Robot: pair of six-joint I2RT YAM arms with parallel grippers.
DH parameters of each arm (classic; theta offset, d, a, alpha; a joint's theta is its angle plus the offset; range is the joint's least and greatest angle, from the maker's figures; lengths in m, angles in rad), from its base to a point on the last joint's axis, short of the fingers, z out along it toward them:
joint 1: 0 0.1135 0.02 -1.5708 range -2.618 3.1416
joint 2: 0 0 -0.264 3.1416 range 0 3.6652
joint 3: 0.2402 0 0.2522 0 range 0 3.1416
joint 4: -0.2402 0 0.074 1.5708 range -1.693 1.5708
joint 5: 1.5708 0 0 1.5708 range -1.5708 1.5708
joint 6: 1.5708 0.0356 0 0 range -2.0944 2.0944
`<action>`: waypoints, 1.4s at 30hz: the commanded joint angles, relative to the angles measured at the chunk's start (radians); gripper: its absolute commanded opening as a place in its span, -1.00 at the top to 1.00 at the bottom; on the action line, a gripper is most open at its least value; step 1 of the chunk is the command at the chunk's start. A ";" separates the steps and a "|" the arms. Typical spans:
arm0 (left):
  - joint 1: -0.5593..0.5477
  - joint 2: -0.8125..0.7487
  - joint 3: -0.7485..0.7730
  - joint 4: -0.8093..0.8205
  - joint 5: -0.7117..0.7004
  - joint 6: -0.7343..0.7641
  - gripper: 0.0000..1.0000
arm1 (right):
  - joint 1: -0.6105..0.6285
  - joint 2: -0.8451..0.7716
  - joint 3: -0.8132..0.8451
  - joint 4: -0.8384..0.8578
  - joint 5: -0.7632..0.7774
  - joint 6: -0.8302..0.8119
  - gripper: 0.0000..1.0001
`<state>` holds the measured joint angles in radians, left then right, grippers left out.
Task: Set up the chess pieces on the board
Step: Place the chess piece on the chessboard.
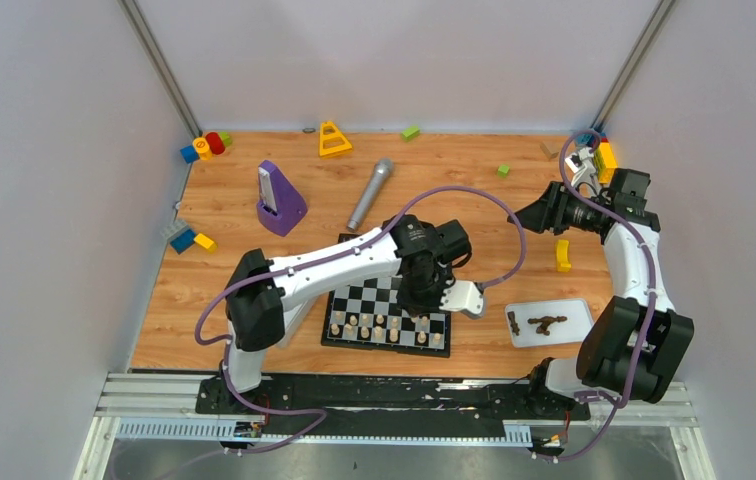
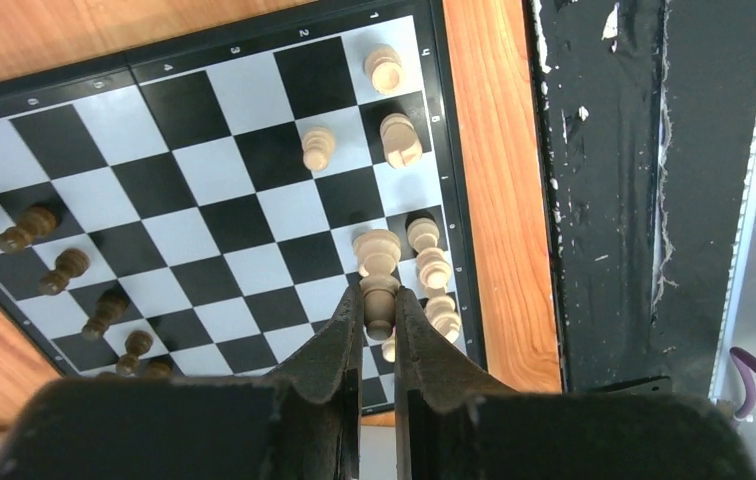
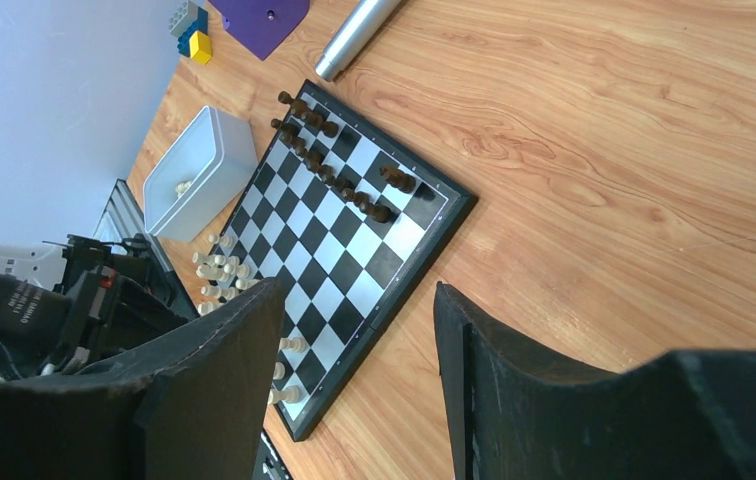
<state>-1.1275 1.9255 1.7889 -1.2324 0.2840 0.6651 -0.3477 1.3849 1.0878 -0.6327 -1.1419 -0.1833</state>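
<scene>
Left gripper (image 2: 379, 310) clamps a pale pawn (image 2: 378, 265), its base just ahead of the claw over the chessboard (image 2: 234, 100); lower it straight, clear of pale pieces (image 2: 432, 268) beside, before releasing (right gripper (image 3: 359, 330) gapes, empty)

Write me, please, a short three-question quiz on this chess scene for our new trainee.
1. True or false: the right pincer is shut on a dark piece.
2. What does the left pincer grip? A) a light piece B) a dark piece C) nothing
3. Fill in: loose dark pieces lie on the white ____ to the right of the board.
Key: 1 false, it is open and empty; 2 A; 3 tray.
</scene>
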 commanded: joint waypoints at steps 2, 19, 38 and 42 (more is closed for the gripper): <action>-0.024 0.029 -0.051 0.069 -0.010 -0.046 0.85 | -0.003 -0.015 0.041 0.013 -0.012 0.005 -0.15; -0.060 0.080 -0.125 0.120 -0.013 -0.103 0.83 | -0.004 -0.010 0.040 0.012 -0.016 0.005 -0.15; -0.068 0.096 -0.156 0.146 -0.055 -0.111 0.75 | -0.004 -0.001 0.041 0.008 -0.025 0.003 -0.15; -0.070 0.097 -0.163 0.149 -0.058 -0.113 0.62 | -0.003 -0.001 0.043 0.006 -0.024 0.002 -0.15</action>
<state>-1.1851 2.0171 1.6295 -1.1000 0.2253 0.5667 -0.3481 1.3861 1.0878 -0.6331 -1.1431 -0.1806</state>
